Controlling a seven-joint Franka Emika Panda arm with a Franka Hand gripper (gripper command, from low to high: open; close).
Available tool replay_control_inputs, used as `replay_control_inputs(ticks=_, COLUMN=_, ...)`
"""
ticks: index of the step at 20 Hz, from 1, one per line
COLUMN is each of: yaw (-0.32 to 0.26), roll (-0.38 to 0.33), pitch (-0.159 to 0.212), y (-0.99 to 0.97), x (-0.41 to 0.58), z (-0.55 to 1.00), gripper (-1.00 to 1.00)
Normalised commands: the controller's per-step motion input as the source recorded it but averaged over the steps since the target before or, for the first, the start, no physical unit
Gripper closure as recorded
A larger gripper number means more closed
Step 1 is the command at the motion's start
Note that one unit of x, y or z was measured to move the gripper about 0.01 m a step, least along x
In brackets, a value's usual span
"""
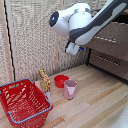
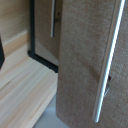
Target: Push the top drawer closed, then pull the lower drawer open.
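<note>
— Direction first: where do the drawers lie from the gripper [image 1: 73,48]?

— In the exterior view they are to its right. The top drawer [image 1: 111,39] is nearly at the height of the gripper, and the lower drawer [image 1: 111,62] sits under it, close to the wooden floor [image 1: 95,105]. The gripper hangs near the left end of the top drawer. I cannot see if it touches.

— And the long axis?

— Both fronts are wide and run left to right, coming nearer toward the right. The wrist view shows a long silver handle [image 2: 107,70] along a brown front that fills the right half of the picture, so the camera is very close. I judge this is the top drawer, and a push must go straight into that front, across the handle and not along it.

— There is only one arm, so no choice there. Is the gripper wide or narrow?

— I cannot tell. In the exterior view the fingers are too small and blurred. In the wrist view only a dark shape shows at the edge.

— What else is hidden?

— The right part of both drawers is cut off by the picture edge and partly covered by the arm. How far the top drawer stands out is not clear. A second handle [image 2: 52,17] appears farther off, on another front, probably the lower drawer.
</note>
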Motion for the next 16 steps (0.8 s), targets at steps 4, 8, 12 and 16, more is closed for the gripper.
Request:
replay_control_inputs(ticks=4, yaw=0.093, roll=-0.267, pitch=-0.036, y=-0.44, x=-0.094, z=0.02, gripper=-1.0)
replay_control_inputs(ticks=8, yaw=0.07, roll=-0.245, pitch=-0.03, y=-0.42, x=-0.184, z=0.02, gripper=-1.0)
replay_control_inputs(ticks=12, yaw=0.047, roll=-0.2, pitch=-0.031, y=-0.4, x=-0.151, z=0.0, gripper=-1.0)
replay_control_inputs(ticks=16, yaw=0.005, roll=-0.166, pitch=-0.033, y=-0.35, x=-0.131, z=0.0, gripper=-1.0)
